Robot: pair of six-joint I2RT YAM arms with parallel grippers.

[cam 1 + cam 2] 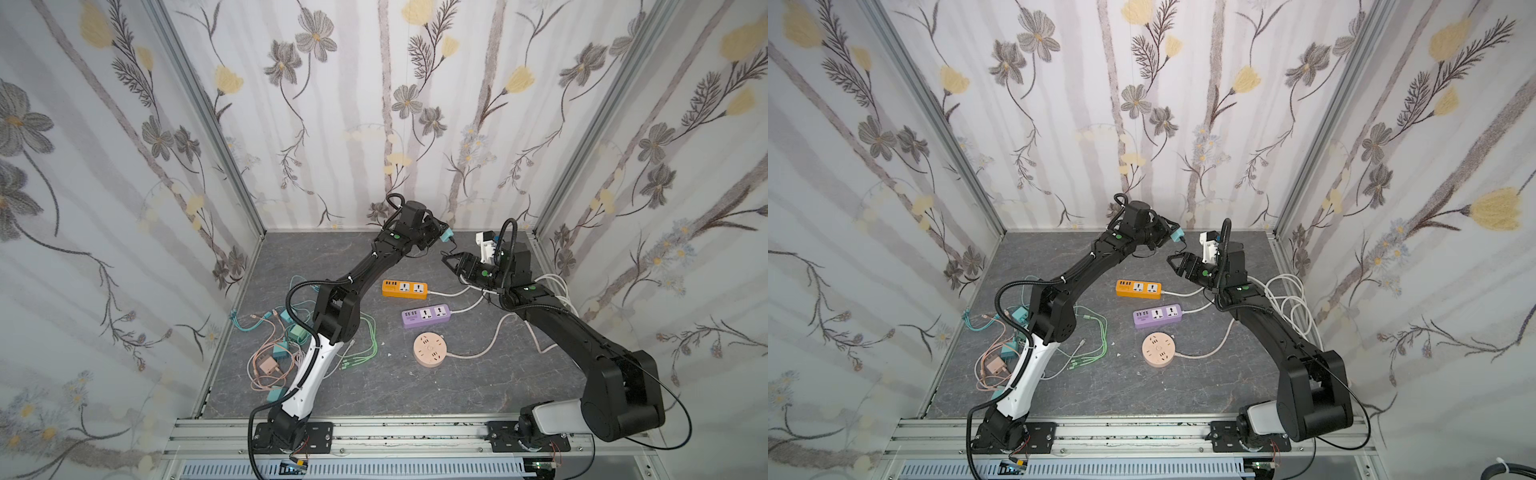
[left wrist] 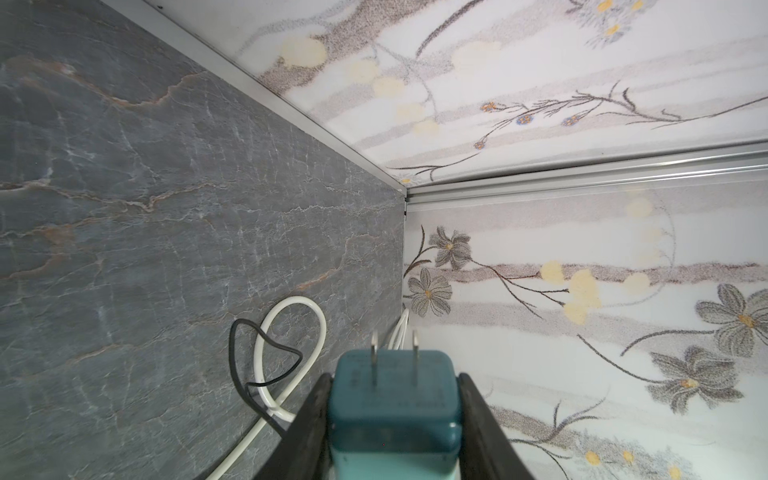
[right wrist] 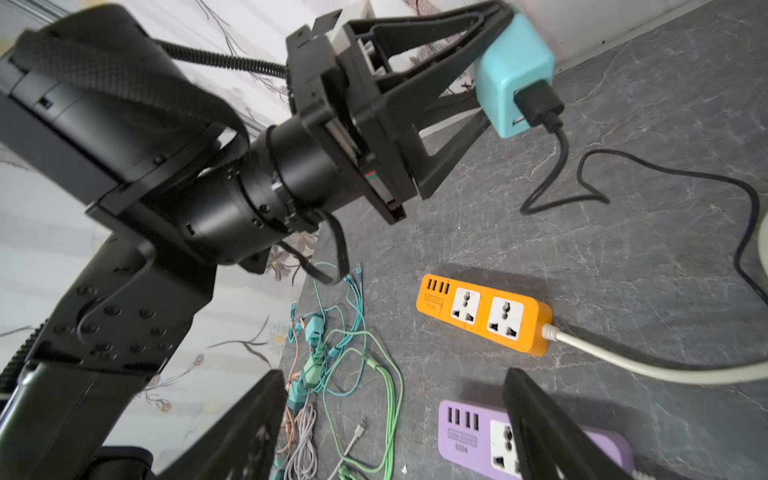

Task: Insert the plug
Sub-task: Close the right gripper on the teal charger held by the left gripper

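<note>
**Plug held aloft.** The left gripper (image 3: 494, 62) pinches the teal plug (image 1: 447, 236) by two opposite sides. The plug is off the table, beyond the corded end of the orange power strip (image 1: 404, 289) toward the back wall, and well apart from the strip. Two flat prongs (image 2: 415, 353) project from the plug's free face. A black cable (image 3: 665, 170) leaves the opposite face and drops in loops to the table (image 1: 457, 386) beyond the strip. The right gripper (image 3: 395, 374) hangs off the table near the strip's corded end, between strip and plug in both top views, jaws spread and holding nothing. The purple power strip (image 1: 426, 316) lies roughly parallel on the orange strip's near side, and the round socket hub (image 1: 431, 351) lies nearer still. A tangle of chargers and cables (image 1: 282, 345) lies off the strip's USB end, well apart.
</note>
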